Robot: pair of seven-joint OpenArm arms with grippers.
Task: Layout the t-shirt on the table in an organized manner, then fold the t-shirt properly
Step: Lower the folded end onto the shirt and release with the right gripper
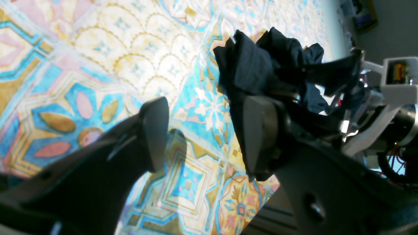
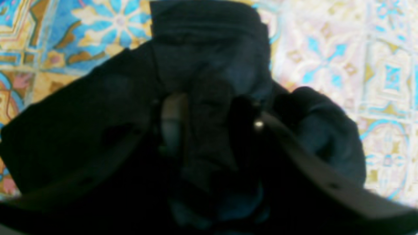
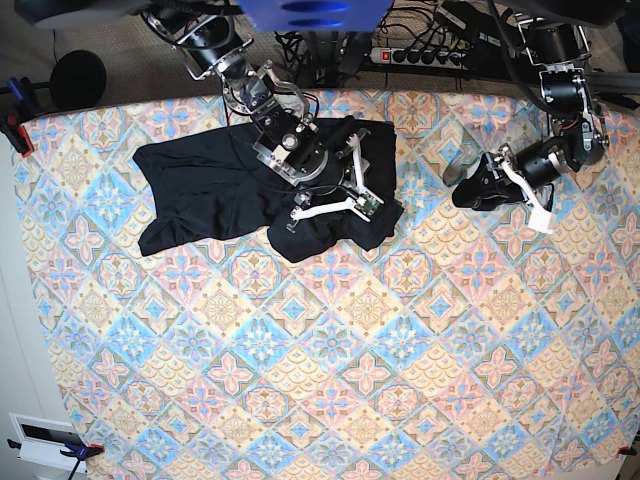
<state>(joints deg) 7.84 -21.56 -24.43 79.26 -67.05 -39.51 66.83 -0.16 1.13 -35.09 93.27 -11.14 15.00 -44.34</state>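
Note:
The black t-shirt (image 3: 200, 190) lies crumpled on the far left-centre of the patterned table (image 3: 350, 380). My right gripper (image 3: 332, 215) is over its right part. In the right wrist view the right gripper (image 2: 209, 130) is closing on a bunched fold of the t-shirt (image 2: 209, 39), with the table (image 2: 375, 65) below. My left gripper (image 3: 465, 185) hovers over bare table to the right of the shirt. In the left wrist view the left gripper (image 1: 205, 137) is open and empty, and the raised bunch of t-shirt (image 1: 254, 65) shows beyond its fingers over the table (image 1: 130, 49).
A power strip (image 3: 425, 55) and cables lie behind the table's back edge. A red clamp (image 3: 12, 130) grips the left edge. A white box (image 3: 40, 435) sits off the front left corner. The right arm (image 1: 375, 98) shows in the left wrist view.

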